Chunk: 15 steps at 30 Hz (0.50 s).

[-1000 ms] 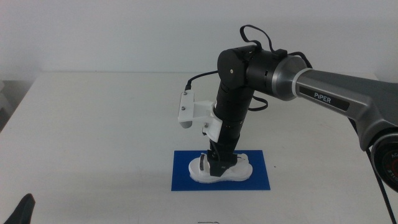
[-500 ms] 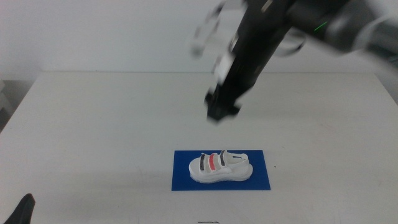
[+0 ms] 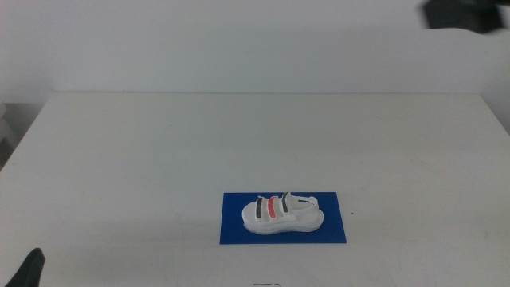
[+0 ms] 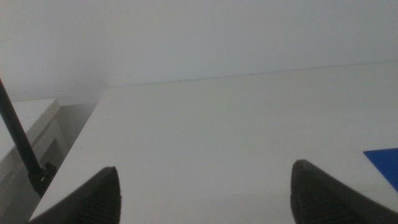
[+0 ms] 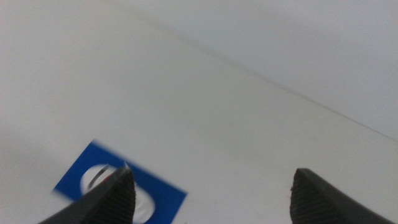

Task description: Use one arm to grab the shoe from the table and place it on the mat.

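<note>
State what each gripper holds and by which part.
Nothing is held. The right gripper is open and empty, high above the table; the left gripper waits open. The shoe lies free on the mat.

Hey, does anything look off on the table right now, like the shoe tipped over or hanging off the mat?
Nothing stands out. The shoe sits upright on its sole, wholly inside the mat, which lies flat on the table. Both grippers are open and away from it: right gripper high above, left gripper near the table's corner.

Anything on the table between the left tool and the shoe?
No. In the middle view, only bare table and the mat's edge lie between the left tool and the shoe.
</note>
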Available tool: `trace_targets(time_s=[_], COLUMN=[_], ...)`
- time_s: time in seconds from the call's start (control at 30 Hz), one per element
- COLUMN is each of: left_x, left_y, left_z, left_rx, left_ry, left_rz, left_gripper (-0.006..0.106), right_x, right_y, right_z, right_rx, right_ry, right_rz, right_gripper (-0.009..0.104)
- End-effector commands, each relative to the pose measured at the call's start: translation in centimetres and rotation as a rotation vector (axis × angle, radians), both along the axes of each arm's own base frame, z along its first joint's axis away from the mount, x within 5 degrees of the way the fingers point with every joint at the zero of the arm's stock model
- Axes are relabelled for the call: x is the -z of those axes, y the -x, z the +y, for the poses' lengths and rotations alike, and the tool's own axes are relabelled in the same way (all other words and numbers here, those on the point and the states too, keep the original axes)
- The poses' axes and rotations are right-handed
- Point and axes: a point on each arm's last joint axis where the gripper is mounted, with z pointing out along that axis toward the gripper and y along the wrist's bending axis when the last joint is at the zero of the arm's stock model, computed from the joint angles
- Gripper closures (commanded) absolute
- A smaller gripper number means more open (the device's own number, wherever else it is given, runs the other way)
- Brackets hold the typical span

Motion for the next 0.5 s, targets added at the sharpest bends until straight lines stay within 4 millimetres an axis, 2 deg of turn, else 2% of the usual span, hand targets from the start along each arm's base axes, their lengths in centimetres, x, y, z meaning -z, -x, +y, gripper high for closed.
trace_targets(time_s=[0.0,0.23,0.47], left_x=[-1.0,-1.0,-1.0], left_y=[0.1,0.1,0.1], left_z=[0.0,0.0,0.0], left_rx=[0.002,0.002,0.002], left_ry=[0.027,0.027,0.027], left_rz=[-0.104,-0.104,-0.104], left_gripper=[0.007,0.007,0.007], right_x=[-0.4,5.1,10.8], right_y=[2.0,7.1,8.9], right_z=[-2.4,-5.9,-6.8], right_rx=[0.103,0.250,0.291], right_ry=[-0.082,-0.133,-0.117], right_rz=[-0.165,-0.283,-0.215], right_gripper=[0.032,0.032,0.032])
